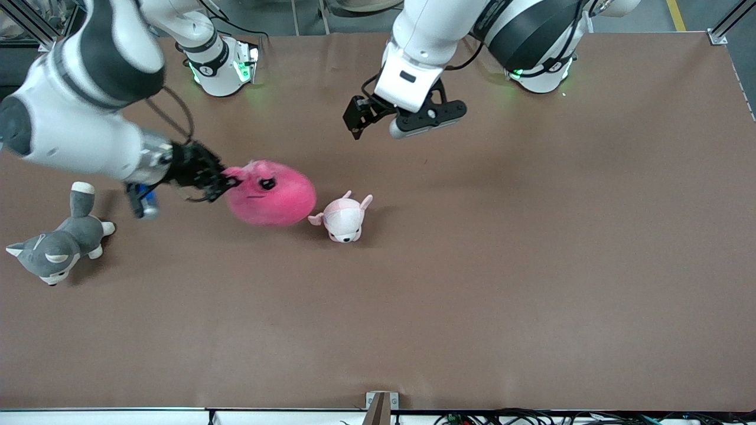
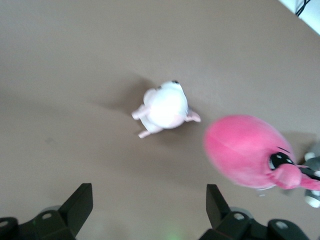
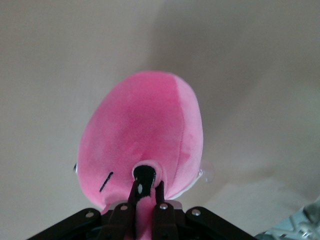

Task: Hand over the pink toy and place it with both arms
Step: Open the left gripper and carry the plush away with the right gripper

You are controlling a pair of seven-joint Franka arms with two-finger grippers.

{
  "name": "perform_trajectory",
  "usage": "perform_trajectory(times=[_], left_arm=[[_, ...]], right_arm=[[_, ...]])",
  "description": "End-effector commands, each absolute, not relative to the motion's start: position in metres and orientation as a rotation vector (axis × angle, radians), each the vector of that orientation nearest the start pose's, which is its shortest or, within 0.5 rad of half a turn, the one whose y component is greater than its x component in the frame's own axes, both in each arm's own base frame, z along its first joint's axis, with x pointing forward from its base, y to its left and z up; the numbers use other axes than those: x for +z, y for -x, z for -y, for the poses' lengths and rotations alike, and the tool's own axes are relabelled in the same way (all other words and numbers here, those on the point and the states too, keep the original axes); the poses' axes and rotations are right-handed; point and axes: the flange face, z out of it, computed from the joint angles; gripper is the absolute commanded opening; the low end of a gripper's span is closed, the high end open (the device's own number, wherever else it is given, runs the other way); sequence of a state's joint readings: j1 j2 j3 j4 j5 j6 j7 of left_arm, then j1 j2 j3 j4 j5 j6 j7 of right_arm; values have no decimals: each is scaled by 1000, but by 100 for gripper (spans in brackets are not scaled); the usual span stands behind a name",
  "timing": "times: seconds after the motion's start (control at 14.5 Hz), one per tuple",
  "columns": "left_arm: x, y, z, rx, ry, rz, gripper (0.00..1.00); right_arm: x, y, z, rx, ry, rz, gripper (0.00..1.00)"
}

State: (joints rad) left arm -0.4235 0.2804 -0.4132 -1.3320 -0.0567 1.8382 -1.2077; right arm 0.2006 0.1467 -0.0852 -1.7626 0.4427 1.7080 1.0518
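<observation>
Front view | right gripper [image 1: 227, 182] clamps pink toy [image 1: 274, 195] | no readable writing

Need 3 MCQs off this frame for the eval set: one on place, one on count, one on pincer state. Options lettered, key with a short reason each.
1. Where does the pale puppy plush lie relative to the grey husky plush?
A. Toward the left arm's end of the table
B. On top of it
C. Touching its tail

2. How many plush toys are in the front view?
A. Two
B. Three
C. Five

3. What state is the right pincer in?
A. Open over bare table
B. Shut on the pink toy
C. Shut on the husky

Key:
1 A: the puppy sits mid-table, the husky at the right arm's end, well apart.
2 B: pink toy, puppy and husky.
3 B: the right wrist view shows its fingers pinched on the toy's edge; the left pincer hangs open and empty over the table.
</observation>
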Motion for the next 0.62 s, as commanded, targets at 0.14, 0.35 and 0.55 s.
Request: perform_trajectory(times=[0.14,0.35,0.55], left_arm=[[661,-479,373,-81,3294,498,100],[689,-486,304,-106,3252,355,100],[697,-495,230,-18,3190,214,100]], right_arm=[[401,-562,-16,560,2506,-1273,1],[361,-552,12,587,2516,-1224,2],[338,-555,23,610,2512,-1238,19]])
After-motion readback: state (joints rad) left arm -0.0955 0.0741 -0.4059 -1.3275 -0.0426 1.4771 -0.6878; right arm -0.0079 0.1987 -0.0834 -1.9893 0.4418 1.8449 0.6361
